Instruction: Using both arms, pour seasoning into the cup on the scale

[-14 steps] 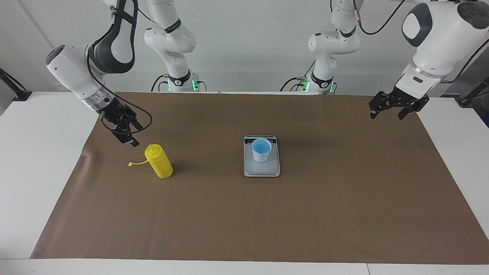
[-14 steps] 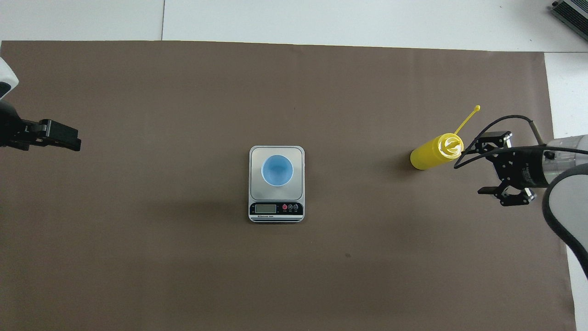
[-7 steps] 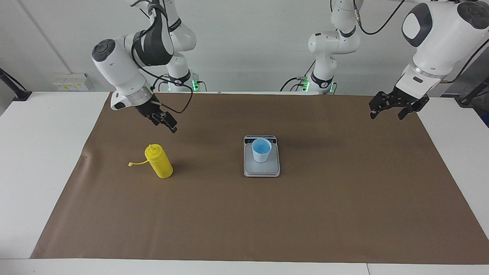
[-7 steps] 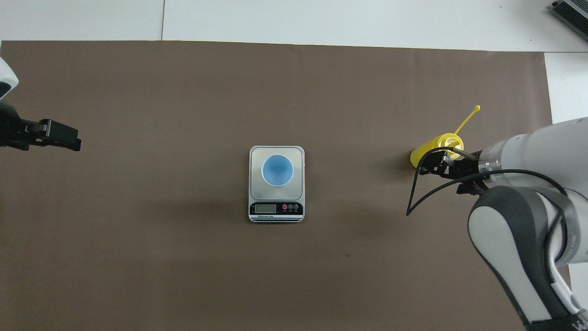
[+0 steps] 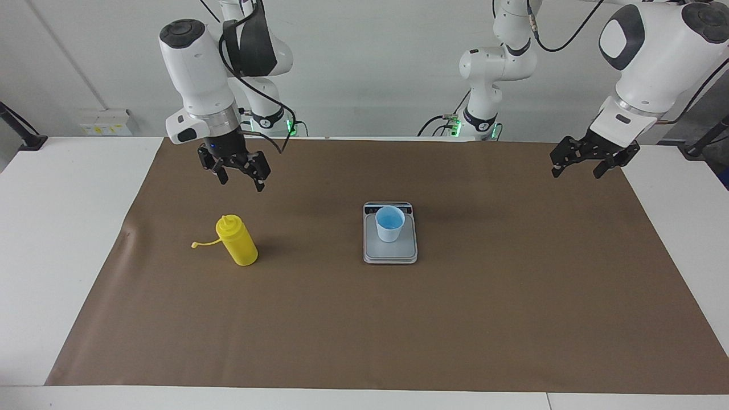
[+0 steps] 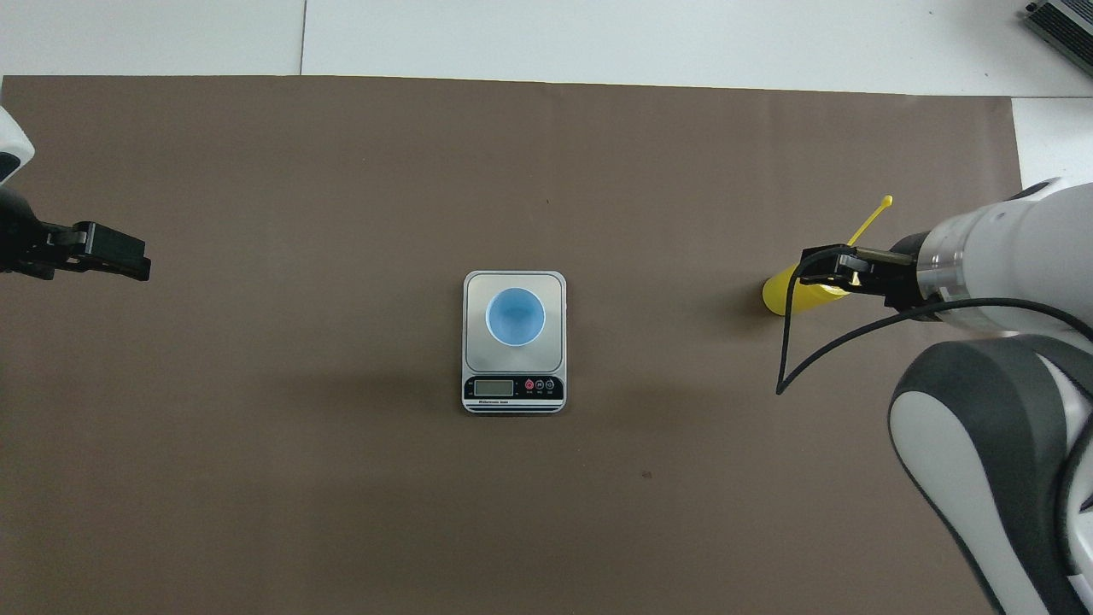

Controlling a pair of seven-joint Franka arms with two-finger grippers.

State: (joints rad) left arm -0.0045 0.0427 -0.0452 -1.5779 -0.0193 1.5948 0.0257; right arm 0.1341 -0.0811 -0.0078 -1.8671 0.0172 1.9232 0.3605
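Observation:
The yellow seasoning bottle [image 5: 237, 242] stands upright on the brown mat toward the right arm's end, its tethered cap [image 5: 196, 245] sticking out from its top. My right gripper [image 5: 241, 182] hangs open in the air above it, pointing down and touching nothing. In the overhead view the right gripper [image 6: 832, 265] covers the top of the bottle [image 6: 779, 295]. The light blue cup [image 5: 389, 223] [image 6: 515, 317] stands on the silver scale [image 5: 390, 254] [image 6: 474, 286] at mid-table. My left gripper [image 5: 575, 172] [image 6: 128, 260] waits open and empty over the mat's edge at its own end.
A brown paper mat [image 5: 512, 313] covers most of the white table [image 5: 57, 228]. The scale's dark display strip [image 6: 512, 389] faces the robots. A grey device [image 6: 1063, 21] lies off the mat at the table's farthest corner, at the right arm's end.
The right arm swung from low beside the bottle up and toward mid-table, turning its open gripper to point down over the bottle. Left arm, bottle, cup and scale stayed still.

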